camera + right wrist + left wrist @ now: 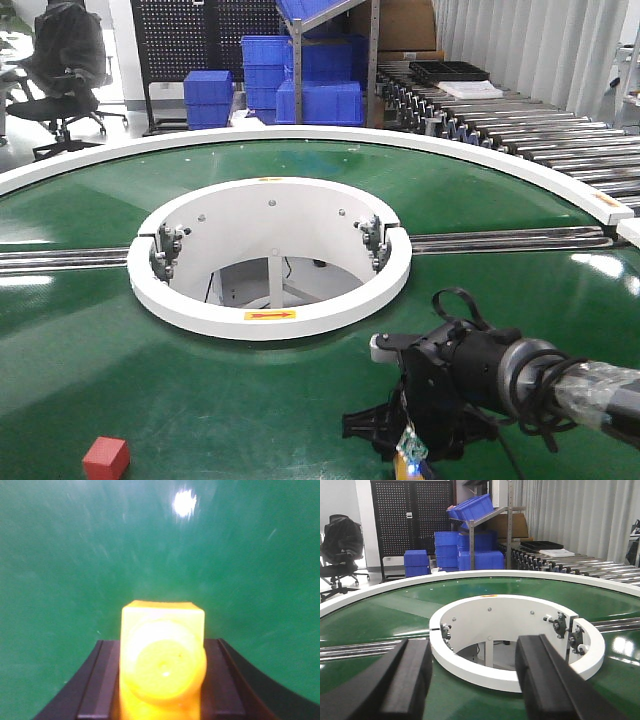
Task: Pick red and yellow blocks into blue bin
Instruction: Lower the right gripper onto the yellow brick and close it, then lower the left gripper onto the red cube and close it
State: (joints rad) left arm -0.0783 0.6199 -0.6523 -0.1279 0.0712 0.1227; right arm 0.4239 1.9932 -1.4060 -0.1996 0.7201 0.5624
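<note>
The red cube (106,458) sits on the green belt at the front left. My right gripper (408,455) points down at the front right, and a bit of yellow shows between its fingers. In the right wrist view the yellow studded brick (162,657) is clamped between the black fingers (97,680), held over bare green belt. My left gripper (472,680) is open and empty, its two black fingers (410,675) wide apart, facing the white ring. It does not show in the front view. The blue bin is out of view.
A white ring (270,255) surrounds a round opening in the middle of the green turntable belt (90,330). A metal seam strip (510,240) crosses the belt. Ribbed blue crates (320,100) and a roller conveyor (540,140) stand behind. An office chair (60,70) is far left.
</note>
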